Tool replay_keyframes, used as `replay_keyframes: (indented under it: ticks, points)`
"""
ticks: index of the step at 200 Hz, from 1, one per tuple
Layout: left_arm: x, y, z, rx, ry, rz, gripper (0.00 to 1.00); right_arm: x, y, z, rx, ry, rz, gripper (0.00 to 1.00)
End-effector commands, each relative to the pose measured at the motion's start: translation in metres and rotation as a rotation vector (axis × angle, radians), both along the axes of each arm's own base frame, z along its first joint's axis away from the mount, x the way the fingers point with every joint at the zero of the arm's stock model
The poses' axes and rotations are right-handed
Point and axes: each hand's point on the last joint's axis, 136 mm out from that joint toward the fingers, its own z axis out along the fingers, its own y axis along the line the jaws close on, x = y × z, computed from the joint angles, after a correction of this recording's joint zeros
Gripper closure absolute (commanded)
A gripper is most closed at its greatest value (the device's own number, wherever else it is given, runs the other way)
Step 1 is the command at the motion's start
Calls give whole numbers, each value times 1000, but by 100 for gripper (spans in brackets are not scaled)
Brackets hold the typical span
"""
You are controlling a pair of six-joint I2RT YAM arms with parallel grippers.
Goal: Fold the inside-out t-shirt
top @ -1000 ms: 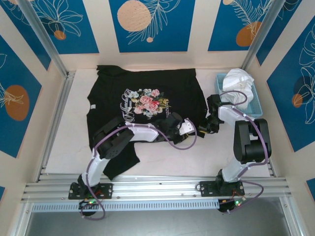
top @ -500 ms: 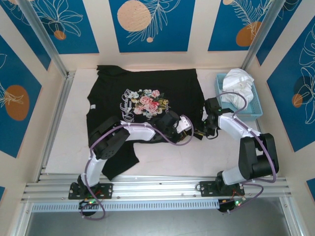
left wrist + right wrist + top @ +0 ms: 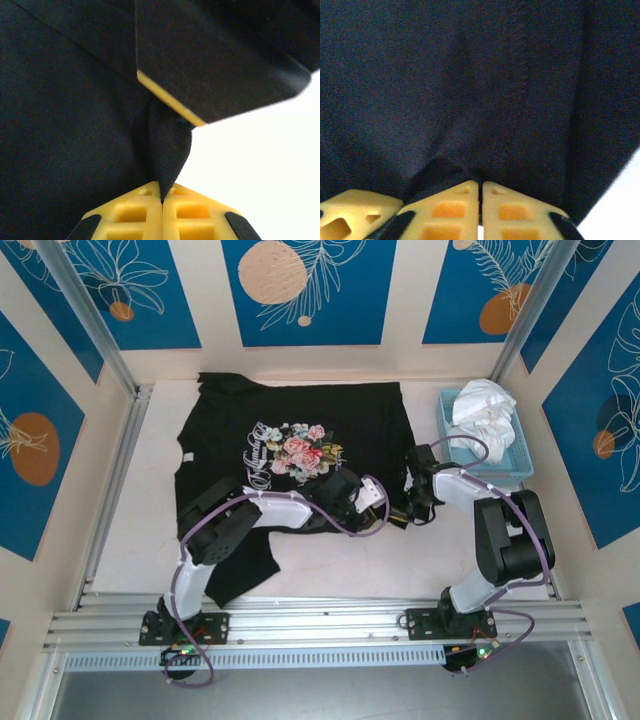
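Observation:
The inside-out t-shirt (image 3: pixel 290 415) lies spread flat on the white table, black, with its pink floral print (image 3: pixel 300 450) facing up. Both grippers meet at its lower right corner. My left gripper (image 3: pixel 390 517) is shut on a pinch of black cloth (image 3: pixel 167 150), which rises in a pointed fold from between the yellow fingertips (image 3: pixel 135 215). My right gripper (image 3: pixel 409 508) is also shut, its yellow fingertips (image 3: pixel 515 210) pressed together on a ridge of the shirt's fabric (image 3: pixel 470 125). The two grippers sit almost touching.
A light blue bin (image 3: pixel 447 403) holding a white cloth garment (image 3: pixel 485 410) stands at the back right, just beyond the right arm. Bare white table (image 3: pixel 420 560) lies in front of the shirt. Aluminium posts and patterned walls enclose the table.
The right gripper opened briefly and shut again on the shirt's corner, shifting slightly left toward the left gripper. The right arm's elbow swung. The left gripper kept its hold.

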Motion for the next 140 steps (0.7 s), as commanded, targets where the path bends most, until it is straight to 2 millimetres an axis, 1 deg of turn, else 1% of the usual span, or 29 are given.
replay_keyframes:
  ticks: [1, 15, 30, 42, 61, 70, 96, 119, 140]
  points:
    - [5, 2, 35, -108, 22, 10, 100, 8, 0, 16, 1, -46, 5, 97]
    - [7, 7, 41, -134, 39, 27, 100, 15, -1, 31, 7, -80, 20, 100]
    - [11, 14, 46, -159, 60, 45, 100, 21, 2, 48, 27, -112, 46, 100]
    - [13, 19, 45, -169, 80, 59, 100, 25, 5, 59, 44, -127, 69, 100]
    - [16, 28, 45, -182, 109, 83, 100, 34, 10, 74, 65, -149, 102, 100]
    - [17, 31, 45, -192, 122, 90, 100, 38, 11, 77, 68, -154, 112, 100]
    - [22, 39, 46, -218, 157, 119, 100, 57, 5, 81, 27, -155, 123, 100]
    - [26, 45, 43, -228, 178, 142, 100, 76, -8, 74, -59, -142, 122, 100]
    - [31, 48, 41, -231, 197, 169, 100, 88, -12, 65, -85, -122, 126, 100]
